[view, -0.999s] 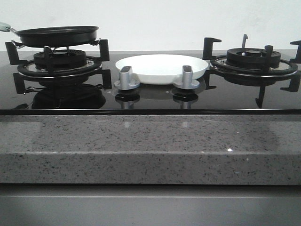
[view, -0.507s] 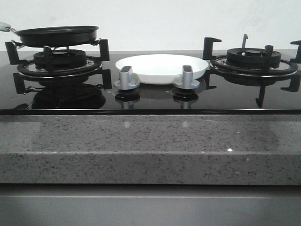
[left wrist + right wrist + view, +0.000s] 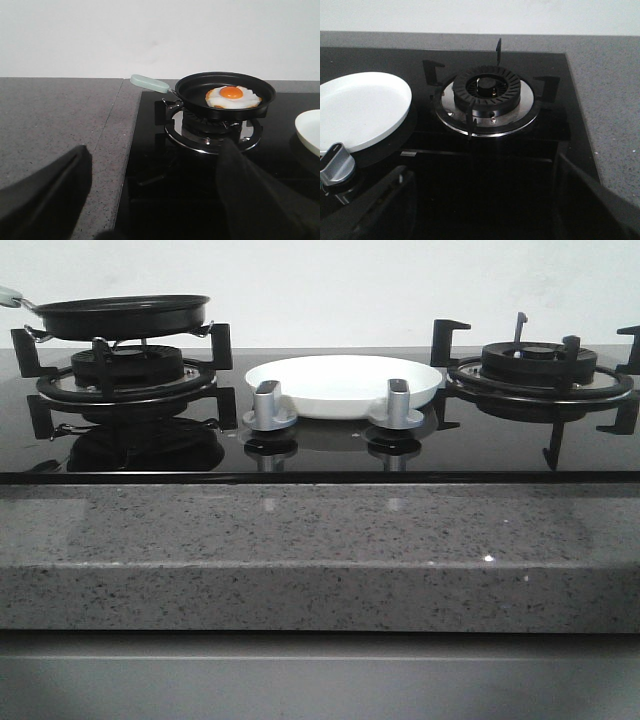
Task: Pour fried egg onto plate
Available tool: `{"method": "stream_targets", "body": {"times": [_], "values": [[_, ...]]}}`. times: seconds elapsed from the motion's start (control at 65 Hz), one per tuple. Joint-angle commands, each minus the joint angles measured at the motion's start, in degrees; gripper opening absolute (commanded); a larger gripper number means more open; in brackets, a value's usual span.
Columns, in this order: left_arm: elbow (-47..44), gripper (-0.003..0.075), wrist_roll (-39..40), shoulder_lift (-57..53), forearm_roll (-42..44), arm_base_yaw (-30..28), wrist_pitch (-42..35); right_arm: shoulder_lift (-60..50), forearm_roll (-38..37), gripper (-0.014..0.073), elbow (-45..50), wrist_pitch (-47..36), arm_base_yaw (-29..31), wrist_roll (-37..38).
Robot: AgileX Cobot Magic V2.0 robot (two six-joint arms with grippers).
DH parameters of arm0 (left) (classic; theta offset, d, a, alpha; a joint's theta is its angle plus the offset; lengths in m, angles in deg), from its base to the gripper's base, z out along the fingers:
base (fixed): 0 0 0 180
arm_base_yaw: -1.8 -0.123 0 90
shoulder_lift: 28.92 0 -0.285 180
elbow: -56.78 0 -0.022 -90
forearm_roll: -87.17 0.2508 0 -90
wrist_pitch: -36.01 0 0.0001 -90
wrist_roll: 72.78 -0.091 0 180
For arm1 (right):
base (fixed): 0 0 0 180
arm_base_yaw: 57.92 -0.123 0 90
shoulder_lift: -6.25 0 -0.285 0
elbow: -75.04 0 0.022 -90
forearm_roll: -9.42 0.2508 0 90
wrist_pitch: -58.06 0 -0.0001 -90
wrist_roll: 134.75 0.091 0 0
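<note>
Left tool (image 3: 150, 200) and right tool (image 3: 480, 205): released, gripping nothing. L to R: fried egg (image 3: 232, 97) in black pan (image 3: 120, 315) on left burner; plate (image 3: 343, 383) at hob centre; right burner (image 3: 540, 365) bare. Speckled grey tabletop (image 3: 320, 550), white wall behind.

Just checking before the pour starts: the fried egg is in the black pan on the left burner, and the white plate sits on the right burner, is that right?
Not quite. The plate sits on the glass cooktop between the two burners, behind the knobs, as the front view shows. The right burner is bare. The fried egg is in the black pan on the left burner.
</note>
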Motion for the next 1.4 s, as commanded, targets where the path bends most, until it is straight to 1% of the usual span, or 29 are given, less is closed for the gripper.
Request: {"method": "stream_targets", "body": {"times": [0.0,0.092,0.231,0.384,0.477,0.615,0.815,0.999,1.215,1.384], "values": [[2.08,0.0487,0.35,0.73,-0.13,0.44,-4.12,5.06,0.96,0.0485,-5.41,-3.05,-0.90,-0.13],[2.08,0.0481,0.35,0.73,-0.13,0.44,-4.12,11.13,1.24,0.0446,-9.58,-1.53,-2.47,-0.13],[2.08,0.0481,0.35,0.73,-0.13,0.44,-4.12,20.35,1.31,0.0430,-17.75,2.44,-6.09,-0.13],[2.08,0.0481,0.35,0.73,-0.13,0.44,-4.12,30.61,1.36,0.0370,-27.91,8.30,-9.87,-0.13],[2.08,0.0481,0.35,0.73,-0.13,0.44,-4.12,36.65,1.42,0.0339,-34.35,12.57,-11.13,-0.13],[2.08,0.0481,0.35,0.73,-0.13,0.44,-4.12,43.86,1.47,0.0328,-42.28,18.33,-11.37,-0.13],[2.08,0.0481,0.35,0.73,-0.13,0.44,-4.12,55.17,1.47,0.0328,-57.60,30.42,-11.37,-0.23],[2.08,0.0481,0.35,0.73,-0.13,0.44,-4.12,64.22,1.47,0.0328,-69.73,39.02,-11.37,-2.69],[2.08,0.0481,0.35,0.73,-0.13,0.44,-4.12,72.54,1.40,0.0328,-80.99,45.66,-11.37,-5.15],[2.08,0.0481,0.35,0.73,-0.13,0.44,-4.12,76.39,1.40,0.0328,-86.27,47.42,-11.37,-5.75]]}}
